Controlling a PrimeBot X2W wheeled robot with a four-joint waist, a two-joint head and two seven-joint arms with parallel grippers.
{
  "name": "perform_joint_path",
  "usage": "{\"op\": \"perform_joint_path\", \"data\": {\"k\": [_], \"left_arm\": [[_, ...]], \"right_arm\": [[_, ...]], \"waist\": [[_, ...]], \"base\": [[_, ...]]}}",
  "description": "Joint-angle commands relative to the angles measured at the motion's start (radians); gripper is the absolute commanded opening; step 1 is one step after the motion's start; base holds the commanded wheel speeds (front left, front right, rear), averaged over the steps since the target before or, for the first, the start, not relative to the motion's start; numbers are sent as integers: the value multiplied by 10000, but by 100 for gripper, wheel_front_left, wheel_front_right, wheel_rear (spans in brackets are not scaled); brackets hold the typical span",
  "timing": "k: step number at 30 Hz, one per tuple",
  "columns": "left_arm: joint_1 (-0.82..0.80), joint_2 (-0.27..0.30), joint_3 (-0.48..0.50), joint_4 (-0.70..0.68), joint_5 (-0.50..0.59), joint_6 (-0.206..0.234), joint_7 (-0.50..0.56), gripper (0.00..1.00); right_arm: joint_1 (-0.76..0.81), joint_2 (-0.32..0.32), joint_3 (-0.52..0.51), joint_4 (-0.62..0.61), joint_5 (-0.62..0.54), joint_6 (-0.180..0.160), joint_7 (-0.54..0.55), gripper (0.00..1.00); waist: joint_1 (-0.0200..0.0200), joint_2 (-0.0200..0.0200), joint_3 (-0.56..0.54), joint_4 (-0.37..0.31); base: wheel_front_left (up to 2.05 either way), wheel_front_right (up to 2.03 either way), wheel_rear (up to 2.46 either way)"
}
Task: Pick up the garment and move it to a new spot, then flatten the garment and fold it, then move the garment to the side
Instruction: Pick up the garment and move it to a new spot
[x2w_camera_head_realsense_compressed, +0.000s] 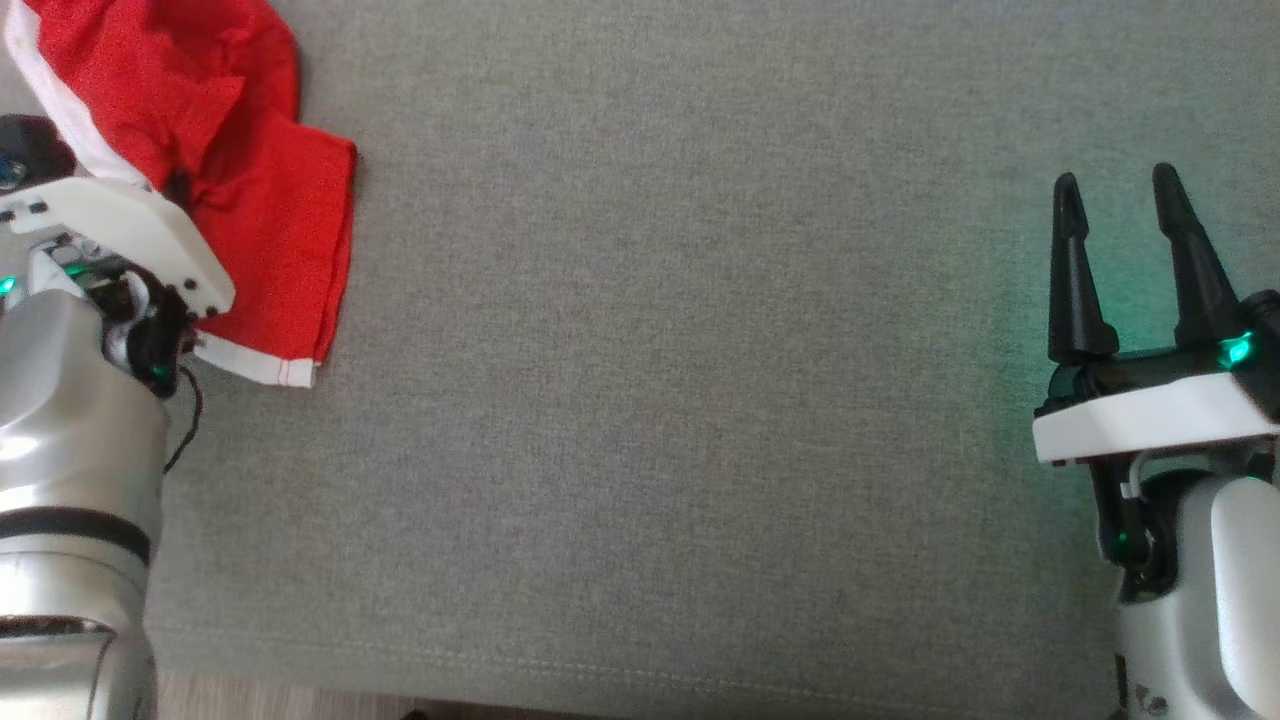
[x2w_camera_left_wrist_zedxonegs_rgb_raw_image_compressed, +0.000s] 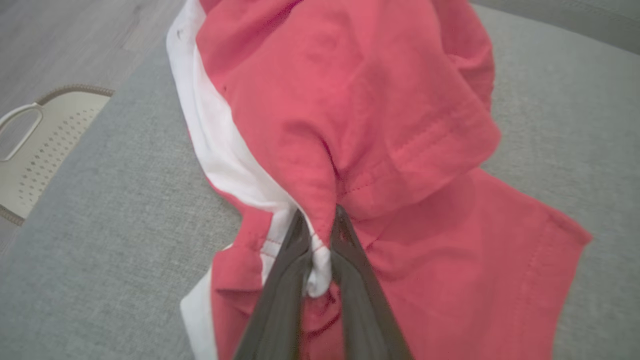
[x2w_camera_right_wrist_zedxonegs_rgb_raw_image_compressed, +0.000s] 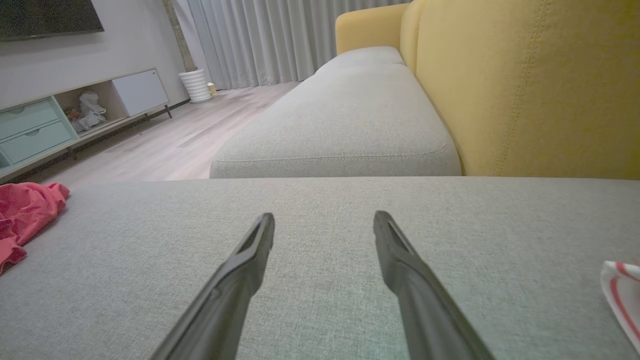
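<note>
The garment is a crumpled red piece with white trim, lying at the far left of the grey cushion. In the left wrist view the garment bunches up over my left gripper, whose two dark fingers are shut on a fold of red and white fabric. Seen from the head, my left wrist plate covers the garment's left edge. My right gripper stands open at the right, far from the garment, with nothing between its fingers. From the right wrist, the garment lies at the left edge beyond my right gripper.
A yellow sofa back rises at the right, with another grey seat cushion ahead. A white perforated basket stands on the wooden floor beside the cushion. A white cloth with red stripes lies at the right edge.
</note>
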Motion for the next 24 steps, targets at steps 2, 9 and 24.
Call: {"op": "perform_joint_path", "data": {"k": [2,9,24], "left_arm": [[-21,458,40,-250,-39,-169,-369,0],[269,251,-477,-715,94,-335,-1283,0],[1695,-1776,-1765,-3504,-40,-92,-1355,0]], "right_arm": [[-239,25,248,-201,97,-9,-150,100],[-174,37,190,419,442,-9,-508,100],[-172,40,463,1337,1189,-9,-1149,100]], "waist": [[0,0,-277,-27],[0,0,-1254,-116],[0,0,-2518,-1058]], "base": [[0,0,0],[0,0,0],[0,0,0]]}}
